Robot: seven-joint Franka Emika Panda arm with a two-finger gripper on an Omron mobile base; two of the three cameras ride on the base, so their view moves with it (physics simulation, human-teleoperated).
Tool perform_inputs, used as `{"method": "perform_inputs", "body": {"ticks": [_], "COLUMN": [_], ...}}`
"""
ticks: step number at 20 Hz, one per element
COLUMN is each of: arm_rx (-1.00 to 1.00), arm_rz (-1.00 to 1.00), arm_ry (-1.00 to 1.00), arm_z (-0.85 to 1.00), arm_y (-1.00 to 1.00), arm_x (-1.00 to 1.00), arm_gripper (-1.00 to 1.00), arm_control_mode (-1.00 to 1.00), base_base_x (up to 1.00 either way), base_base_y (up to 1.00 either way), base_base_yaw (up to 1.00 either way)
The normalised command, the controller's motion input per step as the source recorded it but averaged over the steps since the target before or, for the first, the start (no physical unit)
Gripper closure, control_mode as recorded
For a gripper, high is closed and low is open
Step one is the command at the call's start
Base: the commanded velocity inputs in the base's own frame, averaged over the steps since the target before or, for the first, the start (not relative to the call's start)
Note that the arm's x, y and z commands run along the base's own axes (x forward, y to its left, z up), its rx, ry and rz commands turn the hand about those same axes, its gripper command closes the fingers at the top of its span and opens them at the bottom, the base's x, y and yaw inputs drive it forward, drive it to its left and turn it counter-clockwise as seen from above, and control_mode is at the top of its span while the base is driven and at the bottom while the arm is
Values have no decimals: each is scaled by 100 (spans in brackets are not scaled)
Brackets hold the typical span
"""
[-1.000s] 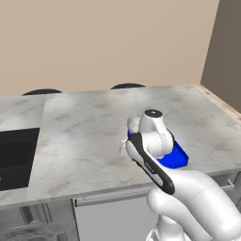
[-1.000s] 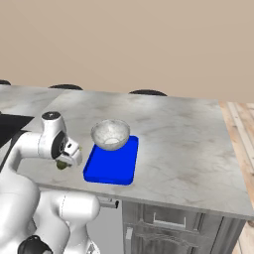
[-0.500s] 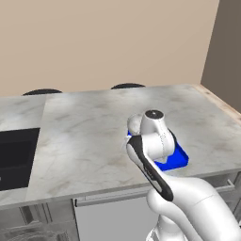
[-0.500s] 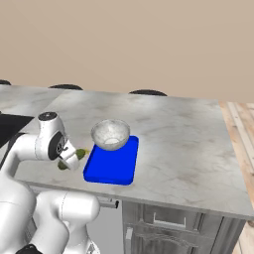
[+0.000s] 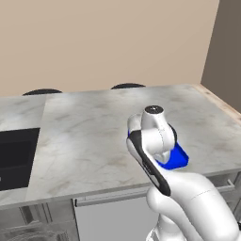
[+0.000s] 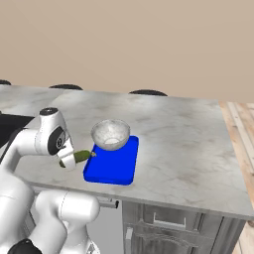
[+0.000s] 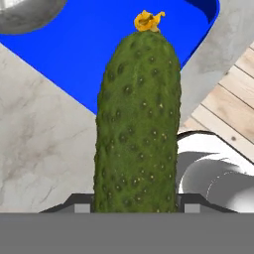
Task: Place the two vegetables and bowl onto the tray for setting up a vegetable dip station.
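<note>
I am looking at the gripper (image 6: pixel 74 158) from the right base view, where it is hanging just off the near left corner of the tray (image 6: pixel 119 166), clamped on the cucumber (image 6: pixel 78 157). The cucumber is sticking out sideways from the fingers toward the tray, its free end reaching the tray's left edge, lifted above the counter (image 6: pixel 188 134). In the hand view the cucumber (image 7: pixel 136 124) is running straight up the middle between the two finger tips, its bumpy dark green skin facing me and a small yellow blossom stub at the far end, with the blue tray (image 7: pixel 114 44) lying beyond it.

The bowl (image 6: pixel 111 134) is sitting on the far left part of the tray, upright, its rim overhanging the tray's far left corner; the rest of the blue surface is bare. In the hand view I am seeing a grey curve of the bowl (image 7: pixel 27 12) at the top left corner.

From the left base view the arm is blocking most of the work area, and I am making out just a slice of the tray (image 5: pixel 176 157) near the counter's front edge, right of the wrist.
</note>
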Motion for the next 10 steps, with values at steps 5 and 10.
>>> {"method": "perform_inputs", "body": {"ticks": [5, 10], "arm_rx": [5, 6], "arm_rz": [-15, -9], "arm_ry": [10, 1], "arm_z": [3, 2], "arm_y": [-10, -23], "arm_x": [4, 0], "arm_gripper": [100, 100], "arm_control_mode": [-100, -100], "base_base_x": [0, 0], "base_base_y": [0, 0], "base_base_yaw": [0, 0]}}
